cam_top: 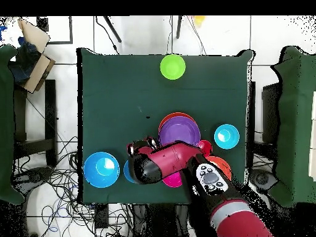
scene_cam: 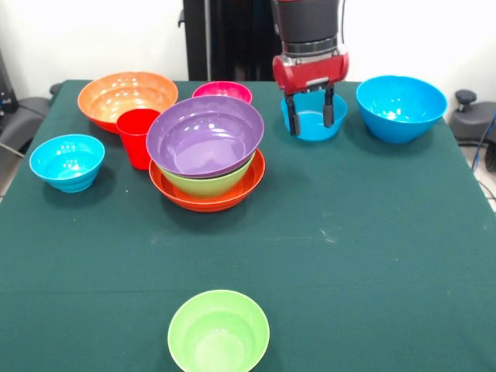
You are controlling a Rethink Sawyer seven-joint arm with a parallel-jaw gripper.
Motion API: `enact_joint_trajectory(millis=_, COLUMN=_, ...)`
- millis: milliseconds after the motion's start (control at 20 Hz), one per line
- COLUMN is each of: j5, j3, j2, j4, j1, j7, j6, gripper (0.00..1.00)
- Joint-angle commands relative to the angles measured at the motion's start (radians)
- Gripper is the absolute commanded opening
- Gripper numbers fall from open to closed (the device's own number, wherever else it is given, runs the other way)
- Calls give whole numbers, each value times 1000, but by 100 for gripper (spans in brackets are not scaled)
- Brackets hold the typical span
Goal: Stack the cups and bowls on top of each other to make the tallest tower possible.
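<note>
1. We saw the gripper (scene_cam: 311, 118) hanging over a small blue bowl (scene_cam: 314, 122) at the far side of the counter (scene_cam: 372, 256); its two dark fingers (scene_cam: 292, 120) stood apart at a moderate spread, one at each side of the bowl's front, and held nothing. We could not tell whether they touched the rim.
2. We found the tower (scene_cam: 207, 159) near the counter's middle: a wide orange bowl (scene_cam: 208, 194) as base, a green bowl (scene_cam: 208, 183) nested in it, and the wide purple bowl (scene_cam: 205, 133) on top, tilted slightly.
3. We noted the red cup (scene_cam: 136, 136) upright just beside the tower, with the second wide orange bowl (scene_cam: 127, 97) behind it and the small magenta bowl (scene_cam: 222, 91) behind the tower.
4. We recorded a larger blue bowl (scene_cam: 401, 105) near the gripper, another blue bowl (scene_cam: 67, 161) at the opposite edge, and a second green bowl (scene_cam: 218, 332) alone at the near edge, well apart from the rest.
5. We observed a dark green cloth over the counter, a white wall behind it, and, in the overhead view, a pale tiled floor (cam_top: 62, 92) with cables (cam_top: 55, 179) trailing beside the counter.
</note>
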Motion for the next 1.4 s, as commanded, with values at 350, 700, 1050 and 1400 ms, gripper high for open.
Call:
enact_joint_trajectory(millis=350, j5=21, j3=-153, j2=117, j4=-81, j1=88, j7=146, j6=-168, gripper=100)
enact_joint_trajectory(millis=700, j5=24, j3=-227, j2=-43, j4=79, j1=172, j7=149, j6=-174, gripper=100)
enact_joint_trajectory(millis=1050, j5=23, j3=-325, j2=-44, j4=166, j1=238, j7=187, j6=-284, gripper=100)
enact_joint_trajectory(millis=1400, j5=20, j3=-360, j2=59, j4=125, j1=243, j7=170, j6=-386, gripper=100)
